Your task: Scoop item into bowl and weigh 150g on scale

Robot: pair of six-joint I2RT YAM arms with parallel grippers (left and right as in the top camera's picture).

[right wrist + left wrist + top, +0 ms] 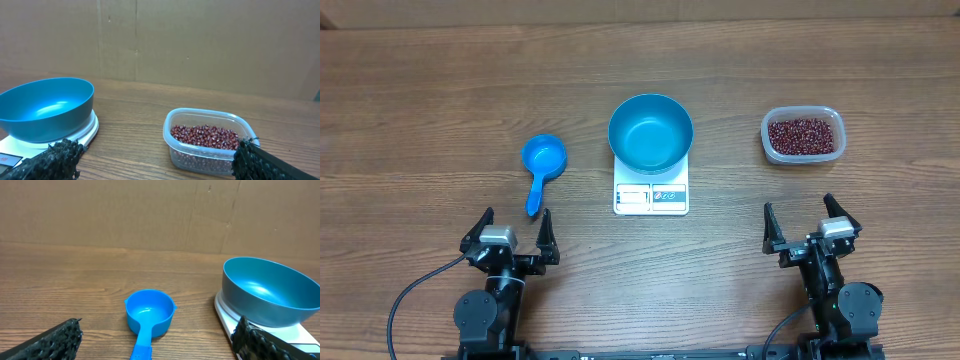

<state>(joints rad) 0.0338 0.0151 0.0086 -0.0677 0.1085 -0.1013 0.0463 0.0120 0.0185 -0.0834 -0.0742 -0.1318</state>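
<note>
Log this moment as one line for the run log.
bowl: empty, on scale | beans: in tub | scoop: lying left of scale | left fingers: open, empty | right fingers: open, empty

One bowl [650,132], one scale [651,198], one scoop [542,158], one tub [766,128] of beans [804,135], two pincers [515,215] [799,204]

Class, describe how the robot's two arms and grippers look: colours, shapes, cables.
The left arm and right arm are black, with round joint housings. The left gripper and right gripper each have two black pointed fingers on a pale grey block; up close the fingers look rough and pitted. A black cable loops from the left arm's base.
</note>
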